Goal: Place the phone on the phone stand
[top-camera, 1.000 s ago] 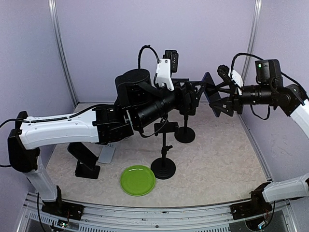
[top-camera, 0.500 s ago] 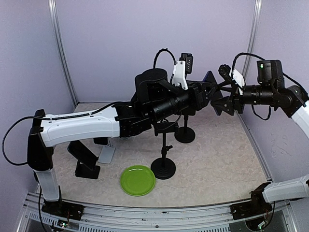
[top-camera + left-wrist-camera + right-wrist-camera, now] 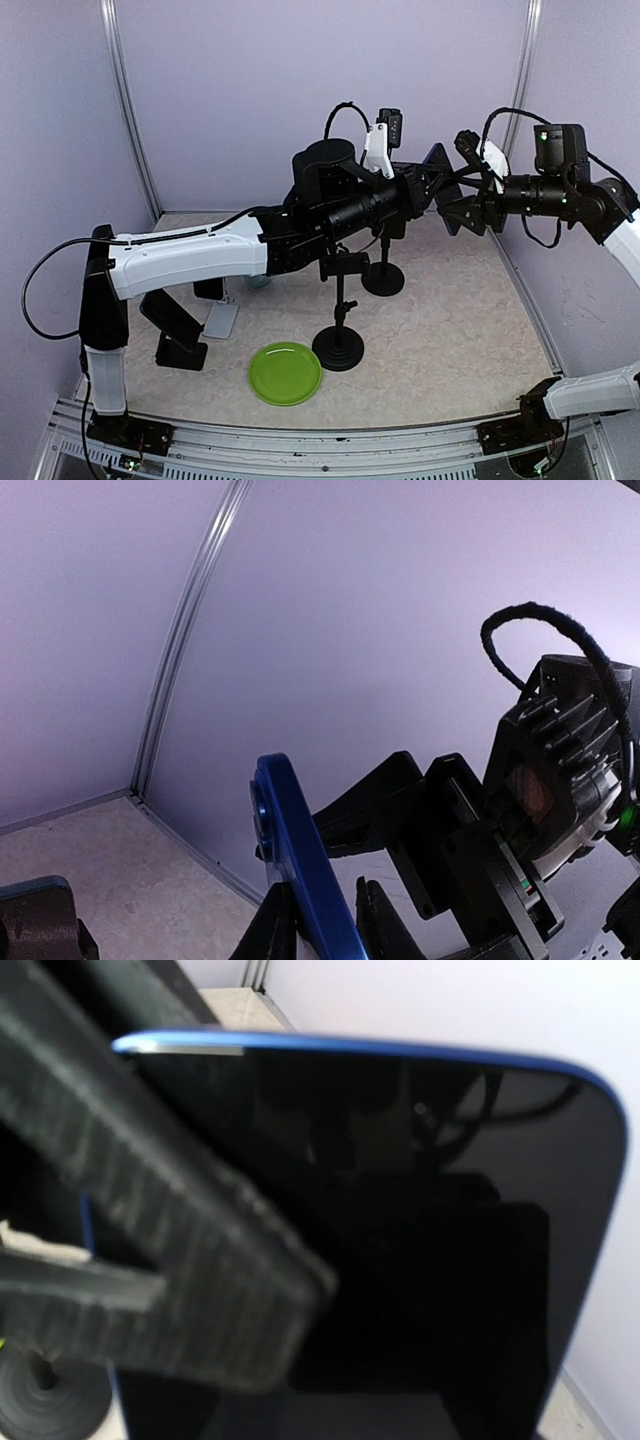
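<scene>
Right gripper (image 3: 458, 203) clamped on phone (image 3: 300, 870), held in air well above and beyond phone stand (image 3: 341, 300), off toward right-arm side. Left gripper (image 3: 428, 192) sat opposite, fingers (image 3: 378, 925) straddling phone's thin edge; whether pressing, could not tell. Phone's long axis stood roughly upright, edge-on to left wrist camera. Left arm lay nearer stand.

Robot arms — two: left arm (image 3: 190, 265), right arm (image 3: 575, 195). One phone (image 3: 300, 870), blue-edged. Black pole stands on round bases — two: nearer stand (image 3: 338, 347), farther stand (image 3: 383, 279). One green plate (image 3: 285, 372). One angled black holder (image 3: 178, 333) at the left, one grey flat piece (image 3: 222, 319) just beside it.
</scene>
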Robot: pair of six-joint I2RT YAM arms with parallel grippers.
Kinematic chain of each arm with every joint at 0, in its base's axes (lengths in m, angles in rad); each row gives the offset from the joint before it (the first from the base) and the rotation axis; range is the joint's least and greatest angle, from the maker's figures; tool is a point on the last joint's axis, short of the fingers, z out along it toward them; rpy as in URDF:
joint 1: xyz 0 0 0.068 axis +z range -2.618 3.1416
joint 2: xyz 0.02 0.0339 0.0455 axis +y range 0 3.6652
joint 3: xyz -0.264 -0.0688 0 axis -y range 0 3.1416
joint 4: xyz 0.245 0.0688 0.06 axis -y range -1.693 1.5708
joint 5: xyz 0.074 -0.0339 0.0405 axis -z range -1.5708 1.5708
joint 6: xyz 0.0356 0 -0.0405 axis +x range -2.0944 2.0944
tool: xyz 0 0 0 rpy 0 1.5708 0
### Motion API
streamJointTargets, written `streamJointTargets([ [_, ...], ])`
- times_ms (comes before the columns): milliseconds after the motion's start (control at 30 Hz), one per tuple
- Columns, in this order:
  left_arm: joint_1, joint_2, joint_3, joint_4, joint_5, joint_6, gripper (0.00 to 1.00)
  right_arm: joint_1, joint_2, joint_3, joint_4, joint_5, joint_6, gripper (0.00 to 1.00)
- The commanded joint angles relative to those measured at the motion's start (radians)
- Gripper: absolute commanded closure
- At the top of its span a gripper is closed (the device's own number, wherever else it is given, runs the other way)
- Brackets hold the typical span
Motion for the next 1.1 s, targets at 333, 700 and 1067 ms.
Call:
streamJointTargets([
  [333,0.008,0.056,0.079,-0.005,0.005,-0.015,0.77,0.006,-0.025,-0.012,0.076,-0.023,0.028,0.50],
  [700,0.023,0.081,0.107,-0.016,0.043,-0.026,0.94,0.006,-0.023,-0.019,0.082,-0.016,0.035,0.48],
  [1067,0.025,-0.093,0.018,-0.060,0.232,0.163,1.00,-0.052,-0.111,0.000,-0.044,-0.347,0.025,0.05],
])
